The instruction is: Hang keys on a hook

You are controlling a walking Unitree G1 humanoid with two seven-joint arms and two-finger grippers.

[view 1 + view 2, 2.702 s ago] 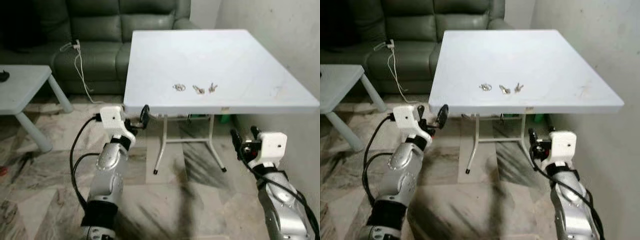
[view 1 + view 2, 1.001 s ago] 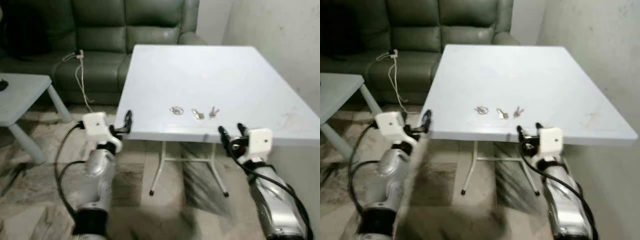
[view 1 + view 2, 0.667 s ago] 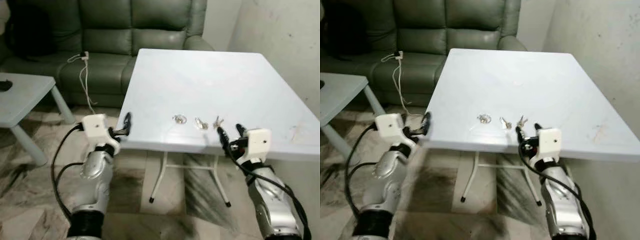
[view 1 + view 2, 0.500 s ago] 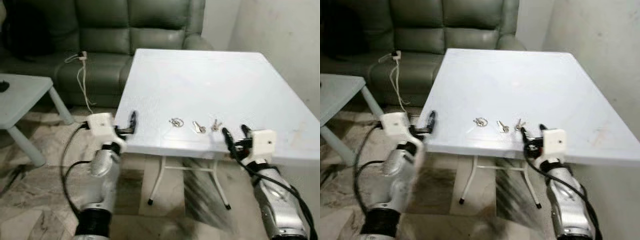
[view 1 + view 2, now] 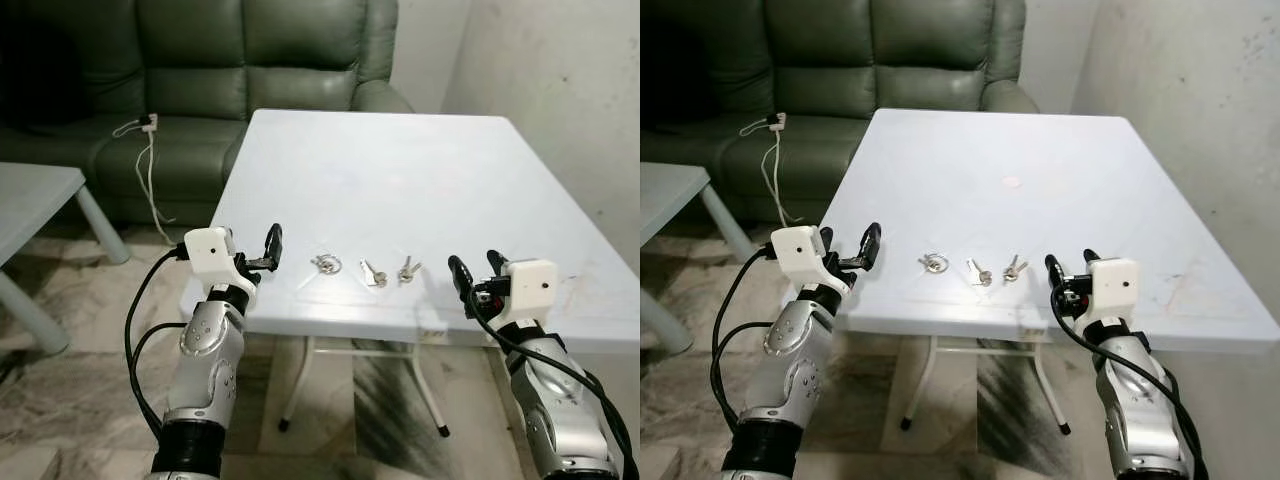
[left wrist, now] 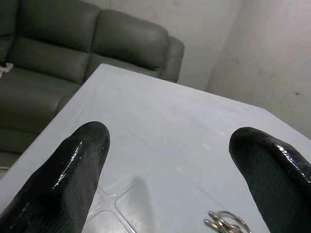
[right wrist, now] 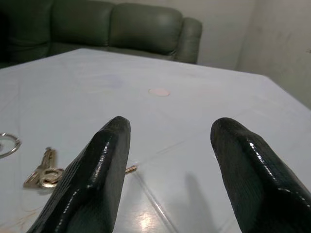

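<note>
Three small sets of keys lie in a row near the front edge of the white table (image 5: 420, 170): a key ring (image 5: 326, 264) on the left, a pair of keys in the middle, and a pair of keys (image 5: 405, 269) on the right, each a little apart from the next. The left gripper (image 5: 271, 245) hovers over the table's front left corner, beside the key ring, its two black fingers (image 6: 63, 174) spread wide with nothing between them. The right gripper (image 5: 473, 274) hangs over the front edge to the right of both pairs of keys, its fingers (image 7: 92, 179) also spread and empty. Behind the table stands a dark green leather sofa (image 5: 210, 60) with a white cable (image 5: 148, 160) trailing off its seat, and a pale low table (image 5: 30, 215) sits to the left on the marble-patterned floor (image 5: 80, 380).
</note>
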